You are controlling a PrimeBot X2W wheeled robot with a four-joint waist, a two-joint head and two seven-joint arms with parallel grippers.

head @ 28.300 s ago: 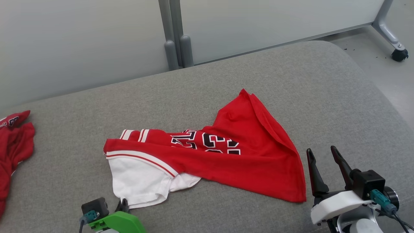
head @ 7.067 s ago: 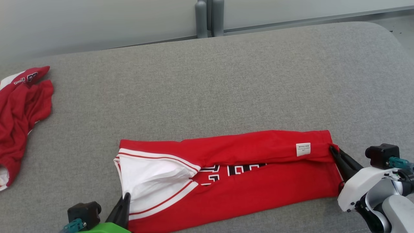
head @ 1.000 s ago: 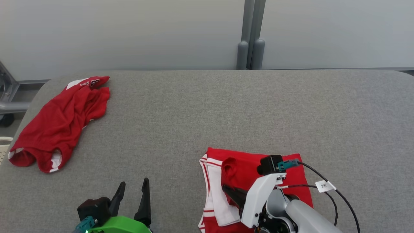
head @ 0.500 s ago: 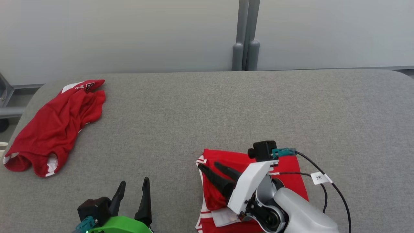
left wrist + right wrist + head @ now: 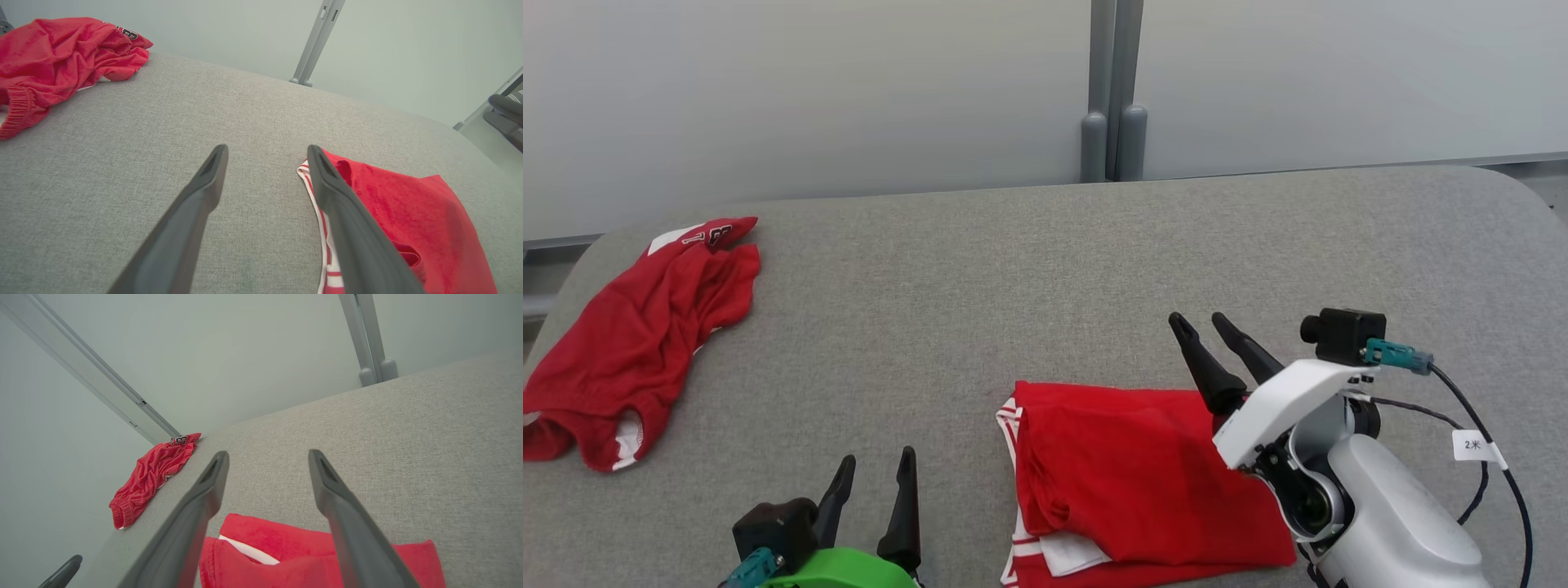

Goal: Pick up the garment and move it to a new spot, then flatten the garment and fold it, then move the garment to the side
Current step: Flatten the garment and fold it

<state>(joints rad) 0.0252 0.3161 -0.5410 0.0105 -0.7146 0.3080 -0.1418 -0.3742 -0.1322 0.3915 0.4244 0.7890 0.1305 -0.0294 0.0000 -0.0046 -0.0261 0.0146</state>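
Note:
The red garment (image 5: 1127, 478) with white striped trim lies folded into a compact square near the front of the grey surface (image 5: 1029, 269); it also appears in the left wrist view (image 5: 404, 220) and the right wrist view (image 5: 302, 559). My right gripper (image 5: 1203, 322) stands open just above the fold's far right corner, holding nothing. Its fingers (image 5: 204, 498) spread wide over the fold. My left gripper (image 5: 876, 465) is open at the lower left, apart from the garment, its fingers (image 5: 331, 192) beside the striped edge.
A second red garment (image 5: 637, 335) lies crumpled at the far left edge of the surface, also in the left wrist view (image 5: 53, 57). A pale partition with a grey post (image 5: 1109, 106) stands behind. A cable with a tag (image 5: 1474, 445) trails from the right arm.
The right gripper has let go of the garment and drawn back up and to the right, leaving the top layer folded over. The camera has shifted slightly. The left gripper is now raised and open.

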